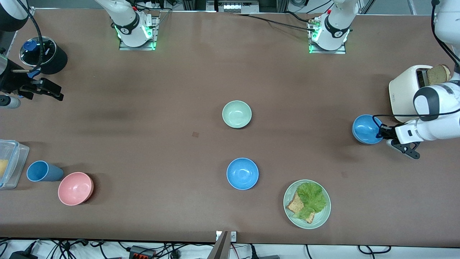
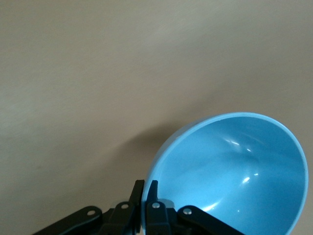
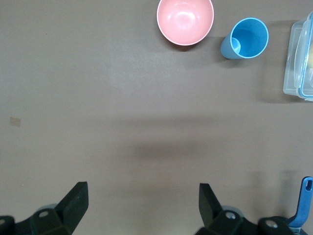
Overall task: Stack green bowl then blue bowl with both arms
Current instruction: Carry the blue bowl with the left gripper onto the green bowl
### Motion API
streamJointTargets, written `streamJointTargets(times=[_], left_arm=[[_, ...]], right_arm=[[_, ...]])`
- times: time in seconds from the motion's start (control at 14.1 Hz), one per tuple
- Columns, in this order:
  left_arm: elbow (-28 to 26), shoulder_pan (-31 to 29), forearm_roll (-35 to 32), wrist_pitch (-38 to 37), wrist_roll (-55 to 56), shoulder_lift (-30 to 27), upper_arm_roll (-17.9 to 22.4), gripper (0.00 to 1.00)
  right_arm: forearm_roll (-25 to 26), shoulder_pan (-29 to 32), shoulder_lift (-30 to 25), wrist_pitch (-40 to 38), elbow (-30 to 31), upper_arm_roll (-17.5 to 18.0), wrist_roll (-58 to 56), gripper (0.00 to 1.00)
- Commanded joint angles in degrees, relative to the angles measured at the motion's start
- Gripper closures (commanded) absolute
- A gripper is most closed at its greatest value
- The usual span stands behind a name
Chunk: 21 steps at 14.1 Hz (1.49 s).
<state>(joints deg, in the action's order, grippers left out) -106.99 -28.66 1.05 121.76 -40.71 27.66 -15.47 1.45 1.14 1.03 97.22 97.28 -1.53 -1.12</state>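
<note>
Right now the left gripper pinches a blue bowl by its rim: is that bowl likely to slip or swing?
The left gripper clamps only the thin rim of the blue bowl, which hangs tilted, so it may pivot. Its glossy, highlighted surface suggests slipperiness. It looks rigid and probably light, so a rim grip probably suffices.

Front camera high, overlooks table [image 1: 143,144]; wrist cameras face down.

Brown table [image 1: 143,144] carries bowls, cup, plate, toaster.
</note>
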Motion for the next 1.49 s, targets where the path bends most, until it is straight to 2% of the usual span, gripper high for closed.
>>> streamJointTargets(times=[0.0, 0.21, 0.42, 0.5, 0.71, 0.92, 1.13, 1.42], left_arm=[[-0.3, -0.8, 2.9, -4.8, 6.1, -3.2, -4.5, 1.00], [-1.6, -0.9, 3.2, -7.9, 21.5, -6.4, -12.1, 1.00], [-3.2, -0.9, 3.3, -7.3, 39.1, -8.2, -22.3, 0.99], [-4.3, -0.9, 3.3, -5.8, 46.4, -8.2, -26.2, 0.99], [-7.2, -0.3, 3.3, 1.1, 65.1, -8.6, -33.4, 0.99], [-10.3, 5.1, 3.3, 9.5, 78.4, -8.1, -34.6, 0.99], [-10.3, 11.4, 2.4, 14.7, 91.1, -6.0, -34.4, 0.99], [-10.3, 15.9, 2.2, 19.1, 98.2, -4.2, -34.1, 0.99]], right_arm=[[-0.6, 0.0, -0.3, -0.3, -0.2, 0.0, -0.7, 0.00], [-0.6, -0.1, -0.2, -0.2, -0.2, 0.0, -0.7, 0.00], [-0.7, 0.0, -0.1, -0.1, -0.2, 0.0, -0.6, 0.00], [-0.8, 0.0, -0.1, -0.1, -0.2, 0.0, -0.6, 0.00], [-0.9, 0.0, -0.1, -0.2, -0.2, 0.0, -0.6, 0.00], [-0.9, -0.1, -0.1, -0.2, -0.2, 0.0, -0.6, 0.00], [-1.0, -0.1, -0.1, -0.2, -0.2, 0.1, -0.6, 0.00], [-1.0, -0.2, -0.1, -0.4, -0.2, 0.1, -1.2, 0.00]])
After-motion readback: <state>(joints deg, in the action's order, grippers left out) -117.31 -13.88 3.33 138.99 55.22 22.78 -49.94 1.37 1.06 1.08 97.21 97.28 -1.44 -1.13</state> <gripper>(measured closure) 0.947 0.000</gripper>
